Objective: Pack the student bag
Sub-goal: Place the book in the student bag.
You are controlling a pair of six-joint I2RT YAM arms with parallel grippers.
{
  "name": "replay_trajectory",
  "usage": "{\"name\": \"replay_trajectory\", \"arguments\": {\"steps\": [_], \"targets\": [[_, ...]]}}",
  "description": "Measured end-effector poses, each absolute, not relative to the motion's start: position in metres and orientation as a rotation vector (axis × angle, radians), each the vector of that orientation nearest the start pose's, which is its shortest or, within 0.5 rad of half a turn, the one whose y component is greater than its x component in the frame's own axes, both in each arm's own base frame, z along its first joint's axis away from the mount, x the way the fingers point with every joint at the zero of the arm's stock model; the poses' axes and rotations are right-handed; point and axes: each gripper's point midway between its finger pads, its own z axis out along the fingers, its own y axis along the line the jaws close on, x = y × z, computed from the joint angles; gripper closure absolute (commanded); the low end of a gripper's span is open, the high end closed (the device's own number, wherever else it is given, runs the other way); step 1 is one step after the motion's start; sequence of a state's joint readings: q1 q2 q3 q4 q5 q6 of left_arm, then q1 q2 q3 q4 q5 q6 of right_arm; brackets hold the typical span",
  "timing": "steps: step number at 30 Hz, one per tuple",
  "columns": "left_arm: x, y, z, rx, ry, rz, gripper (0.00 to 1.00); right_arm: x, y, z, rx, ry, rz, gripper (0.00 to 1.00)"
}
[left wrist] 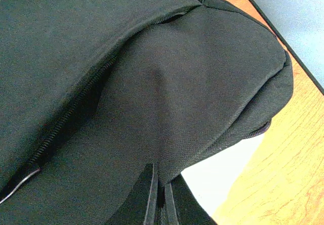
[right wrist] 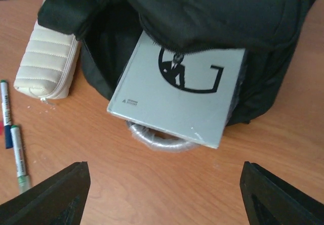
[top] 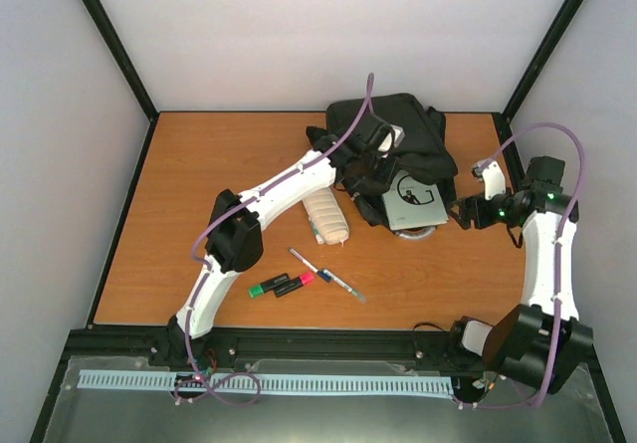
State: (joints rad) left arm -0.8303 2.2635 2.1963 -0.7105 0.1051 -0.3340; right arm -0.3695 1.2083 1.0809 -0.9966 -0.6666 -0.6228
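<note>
Jaws on the left gripper (left wrist: 159,187) stood pressed close together, pinching a fold of black fabric from the student bag (left wrist: 152,83) that rose in a ridge to meet them. A zip line ran along the cloth to the left of that fold. From the top view this gripper (top: 376,144) sat on the upper part of the bag (top: 418,129), which lay at the far middle of the table (top: 199,164).

Jaws on the right gripper (right wrist: 164,174) were spread wide, apart from everything, above bare wood just in front of the bag's mouth (right wrist: 202,12). A grey book (right wrist: 177,98) with a black round emblem stuck halfway out of that opening, its near corner resting over a grey loop (right wrist: 157,143) that lay on the table.

Left of the bag and touching it lay a cream ribbed pencil case (top: 326,219). Nearer the arm bases were two pens (top: 328,274) end to end, and beside them a green highlighter (top: 265,288) and a pink one (top: 299,281).
</note>
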Motion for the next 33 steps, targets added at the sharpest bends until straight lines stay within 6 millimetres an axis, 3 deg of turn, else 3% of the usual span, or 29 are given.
{"name": "replay_trajectory", "arguments": {"steps": [2,7,12,14,20,27,33], "targets": [[0.398,-0.465,0.185,0.655,2.368,-0.683,0.99,0.289,0.0,0.206,-0.493,2.339,0.429,0.0],[0.396,-0.466,0.18,0.653,2.378,-0.703,0.99,0.301,-0.015,0.204,-0.437,2.325,0.317,0.0],[0.396,-0.467,0.181,0.642,2.381,-0.709,0.99,0.313,-0.014,0.17,-0.472,2.395,0.429,0.19],[0.397,-0.467,0.185,0.641,2.382,-0.71,0.99,0.312,-0.01,0.167,-0.519,2.38,0.454,0.31],[0.398,-0.472,0.189,0.643,2.381,-0.73,0.99,0.301,0.01,0.181,-0.713,2.248,0.482,0.45],[0.395,-0.474,0.186,0.618,2.407,-0.764,0.99,0.276,0.023,0.172,-0.869,2.173,0.407,0.46],[0.389,-0.47,0.166,0.609,2.448,-0.764,0.99,0.263,0.024,0.188,-0.934,2.098,0.25,0.48]]}}
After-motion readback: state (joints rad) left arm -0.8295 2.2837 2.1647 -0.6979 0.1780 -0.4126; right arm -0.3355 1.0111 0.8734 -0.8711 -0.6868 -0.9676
